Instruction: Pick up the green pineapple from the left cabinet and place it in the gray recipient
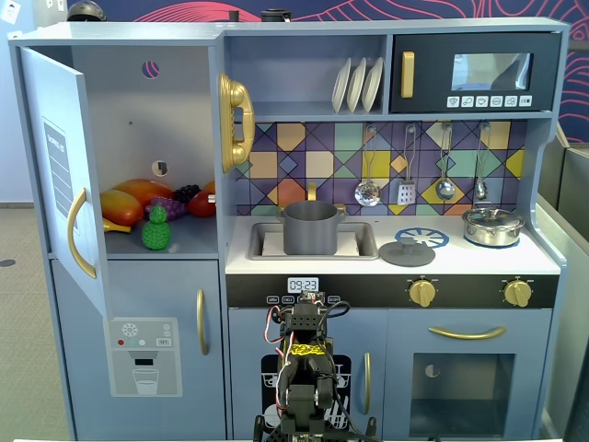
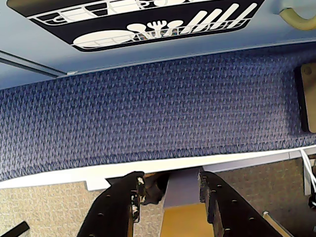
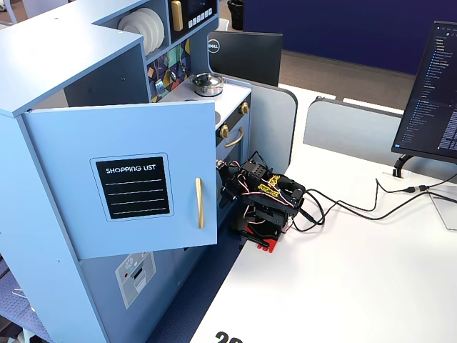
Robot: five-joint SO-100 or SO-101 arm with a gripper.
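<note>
The pineapple (image 1: 156, 230) stands at the front of the open cabinet (image 1: 138, 129) shelf, just ahead of the other fruit. It looks like light, stiff, bumpy plastic; pinching across the round body should hold best. The gripper (image 2: 170, 190), folded low, is apart and empty.

We note a white desk (image 3: 343, 286) with black cables (image 3: 357, 209) trailing across it, and a lit monitor (image 3: 430, 93) at its right edge in a fixed view. A second, dark Dell monitor (image 3: 246, 56) stands behind gray partition panels (image 3: 350, 131). A strip of blue patterned carpet (image 2: 158, 113) lies below the kitchen. A dark blue wall (image 3: 343, 28) closes the room. Lighting is bright and even.
</note>
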